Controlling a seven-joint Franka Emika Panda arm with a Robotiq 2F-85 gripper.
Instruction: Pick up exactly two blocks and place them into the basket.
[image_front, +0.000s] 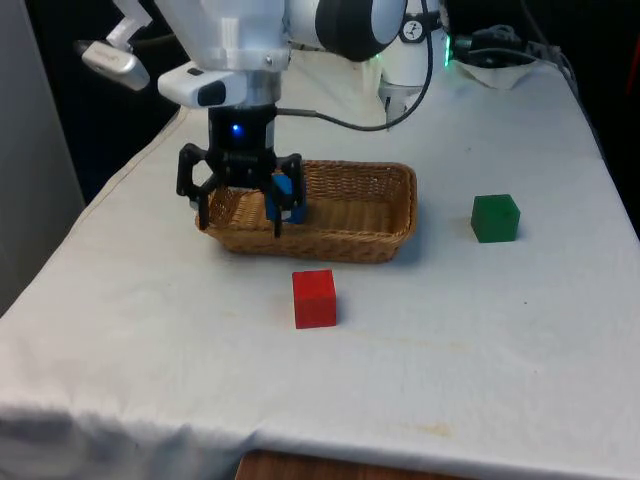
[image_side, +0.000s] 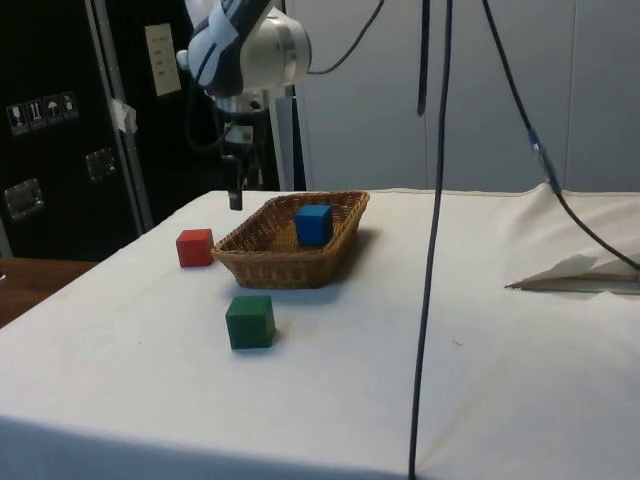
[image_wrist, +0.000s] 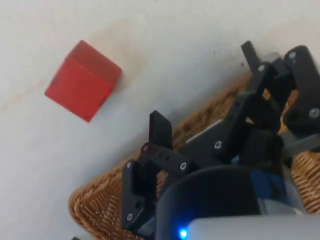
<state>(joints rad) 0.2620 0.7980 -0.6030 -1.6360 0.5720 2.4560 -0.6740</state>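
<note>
Front view: gripper (image_front: 240, 205) hangs open and empty over the near end of the basket (image_front: 380, 235), jaws spread, consistent with a block just delivered. Blue block (image_front: 288, 195) lies inside the basket, just behind the gripper. Red block (image_front: 314, 298) sits on the desk (image_front: 150, 340) near the gripper, likely next. Green block (image_front: 495, 218) stands well apart.

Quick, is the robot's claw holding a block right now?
End effector: open, holding nothing, above the basket edge; blue block lies inside.
</note>
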